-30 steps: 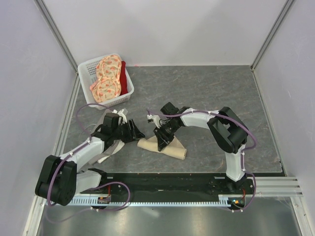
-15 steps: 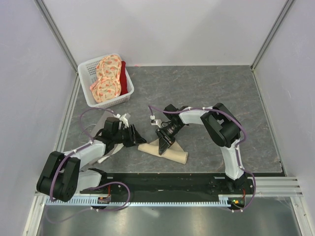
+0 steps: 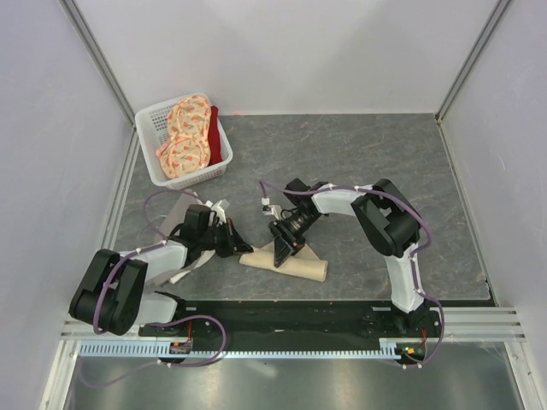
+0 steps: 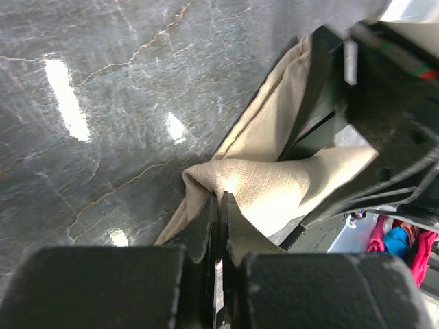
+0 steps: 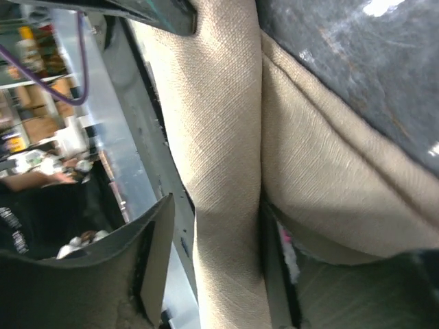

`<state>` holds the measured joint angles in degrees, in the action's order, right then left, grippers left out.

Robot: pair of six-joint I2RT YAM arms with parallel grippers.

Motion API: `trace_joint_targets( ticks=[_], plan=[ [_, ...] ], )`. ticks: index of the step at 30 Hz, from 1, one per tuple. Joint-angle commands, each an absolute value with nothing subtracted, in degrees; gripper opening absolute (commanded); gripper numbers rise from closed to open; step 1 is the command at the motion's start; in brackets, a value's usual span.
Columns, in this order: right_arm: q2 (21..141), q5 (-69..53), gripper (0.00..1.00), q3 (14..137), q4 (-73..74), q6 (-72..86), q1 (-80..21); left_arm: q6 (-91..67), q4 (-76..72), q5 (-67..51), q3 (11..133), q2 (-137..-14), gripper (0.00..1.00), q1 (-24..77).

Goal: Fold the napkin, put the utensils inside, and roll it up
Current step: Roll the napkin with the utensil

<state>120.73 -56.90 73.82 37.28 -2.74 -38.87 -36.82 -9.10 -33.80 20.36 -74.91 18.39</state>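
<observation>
**Inspector:** Beige napkin (image 3: 295, 265), position?

**Assessor:** On the grey marbled table (image 3: 359, 154), near its front edge, between the two arms. It is gathered into a long roll that slants from upper left to lower right in the overhead view.

**Inspector:** Left gripper (image 4: 219, 205)?

**Assessor:** Low at the roll's left end. Its two fingers are pressed flat together with no gap between them. The tips touch a bunched fold of the cloth. Whether any fabric is caught between them cannot be determined.

**Inspector:** Right gripper (image 5: 216, 202)?

**Assessor:** Pointing down onto the middle of the roll. The fingers are spread, one on each side of it. One finger (image 5: 274, 260) lies against the cloth. The other stands apart from it, with a strip of background visible between.

**Inspector:** Other items?

**Assessor:** A white slatted basket (image 3: 147, 120) sits at the table's far left corner, well apart from the napkin. It holds orange floral cloths (image 3: 188, 137) and a red cloth (image 3: 214, 137). A grey-and-white cloth (image 3: 175, 207) lies beneath the left arm, partly hidden by it.
</observation>
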Motion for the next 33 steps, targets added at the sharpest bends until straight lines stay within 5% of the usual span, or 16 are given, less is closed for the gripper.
trace_joint_targets(
  ticks=[1,14,33],
  plan=[
    [115.06,-42.20,0.62,73.48,33.58,-2.47,-38.23,-36.13,-8.53,-33.84,23.11,-77.08,0.02,18.54],
    [93.44,-20.24,0.76,57.93,17.41,-8.60,-46.21,-35.77,-3.52,-32.78,27.16,-82.26,0.02,18.54],
    [97.12,-11.52,0.77,56.43,16.88,-12.13,-54.14,-35.51,-1.85,-32.43,29.27,-83.93,0.02,18.54]
  ],
)
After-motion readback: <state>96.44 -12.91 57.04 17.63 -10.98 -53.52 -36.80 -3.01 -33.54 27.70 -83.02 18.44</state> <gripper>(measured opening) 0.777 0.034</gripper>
